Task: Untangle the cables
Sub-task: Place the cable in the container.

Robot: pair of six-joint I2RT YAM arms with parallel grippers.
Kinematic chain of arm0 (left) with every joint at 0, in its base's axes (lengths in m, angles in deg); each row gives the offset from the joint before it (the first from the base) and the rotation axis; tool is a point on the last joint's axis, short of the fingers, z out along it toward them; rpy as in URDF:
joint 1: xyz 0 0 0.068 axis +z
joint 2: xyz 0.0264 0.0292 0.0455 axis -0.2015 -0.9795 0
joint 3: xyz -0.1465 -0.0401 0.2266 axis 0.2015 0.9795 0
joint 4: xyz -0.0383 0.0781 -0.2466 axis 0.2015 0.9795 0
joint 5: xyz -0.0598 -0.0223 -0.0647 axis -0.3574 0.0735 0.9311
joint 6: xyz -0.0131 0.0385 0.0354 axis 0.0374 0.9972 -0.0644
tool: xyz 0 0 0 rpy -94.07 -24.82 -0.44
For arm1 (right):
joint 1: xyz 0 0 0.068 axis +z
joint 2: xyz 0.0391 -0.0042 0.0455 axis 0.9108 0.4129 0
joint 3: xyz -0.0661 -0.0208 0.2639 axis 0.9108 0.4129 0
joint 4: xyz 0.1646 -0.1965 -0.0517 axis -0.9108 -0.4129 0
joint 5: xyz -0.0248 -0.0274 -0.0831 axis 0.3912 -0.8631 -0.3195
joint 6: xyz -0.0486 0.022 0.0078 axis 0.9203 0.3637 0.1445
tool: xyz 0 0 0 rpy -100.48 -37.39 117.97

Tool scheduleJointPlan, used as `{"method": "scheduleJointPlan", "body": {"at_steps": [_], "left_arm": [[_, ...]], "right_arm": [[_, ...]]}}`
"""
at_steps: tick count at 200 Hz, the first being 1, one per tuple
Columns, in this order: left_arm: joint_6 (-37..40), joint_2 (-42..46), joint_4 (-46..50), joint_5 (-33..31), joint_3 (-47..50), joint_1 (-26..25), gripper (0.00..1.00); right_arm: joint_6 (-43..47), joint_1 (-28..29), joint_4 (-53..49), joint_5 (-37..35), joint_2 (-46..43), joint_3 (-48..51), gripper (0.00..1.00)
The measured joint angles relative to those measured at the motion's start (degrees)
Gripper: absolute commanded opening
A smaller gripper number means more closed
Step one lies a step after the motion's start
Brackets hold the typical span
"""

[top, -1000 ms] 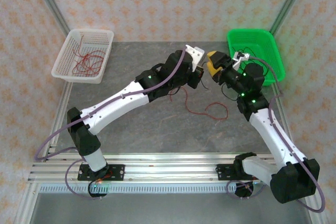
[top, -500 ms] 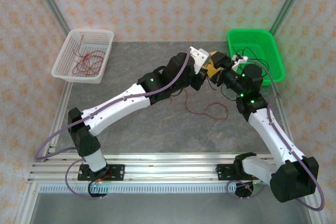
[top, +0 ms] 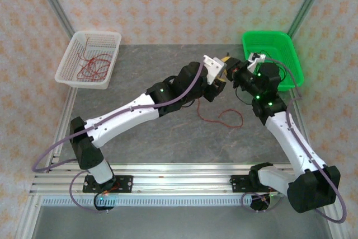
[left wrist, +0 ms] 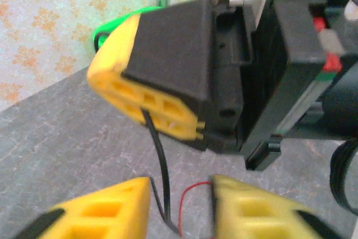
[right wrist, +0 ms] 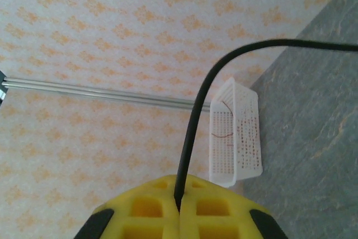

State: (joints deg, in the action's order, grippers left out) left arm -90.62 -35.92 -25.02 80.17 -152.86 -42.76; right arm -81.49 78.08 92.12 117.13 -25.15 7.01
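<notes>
I see right tool (right wrist: 180, 208) clenched on black cable (right wrist: 193, 132), above bench (top: 168, 138) | left tool (left wrist: 179, 205) released, black cable (left wrist: 196, 187) between its fingers | red cable's loop lies on bench | I think: carry black to green basket with right tool

The grey table (top: 140, 68) carries a white basket (top: 81, 81) far left, a green basket (top: 264, 38) far right, and a red cable (top: 224, 119), apparently looped, mid-right.

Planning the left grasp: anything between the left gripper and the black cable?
Nothing visible. The black cable hangs from the shut right gripper down between the left gripper's open jaws; a red cable lies on the table below.
</notes>
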Motion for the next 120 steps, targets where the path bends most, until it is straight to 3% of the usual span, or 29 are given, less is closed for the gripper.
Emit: {"method": "scheduleJointPlan", "body": {"at_steps": [28,72,120], "left_arm": [[-0.59,3.30,-1.70,-2.12,1.99,0.00,0.59],[-2.73,10.67,-3.78,-6.99,7.41,0.00,0.60],[-5.09,12.85,-4.72,-9.35,11.13,0.00,0.58]], "right_arm": [[10.75,-2.78,-6.16,-3.56,2.49,-8.39,0.00],[26.45,-14.78,-12.00,-10.08,9.79,-17.55,0.00],[34.01,-21.40,-14.84,-11.67,23.04,-24.50,0.00]]}}
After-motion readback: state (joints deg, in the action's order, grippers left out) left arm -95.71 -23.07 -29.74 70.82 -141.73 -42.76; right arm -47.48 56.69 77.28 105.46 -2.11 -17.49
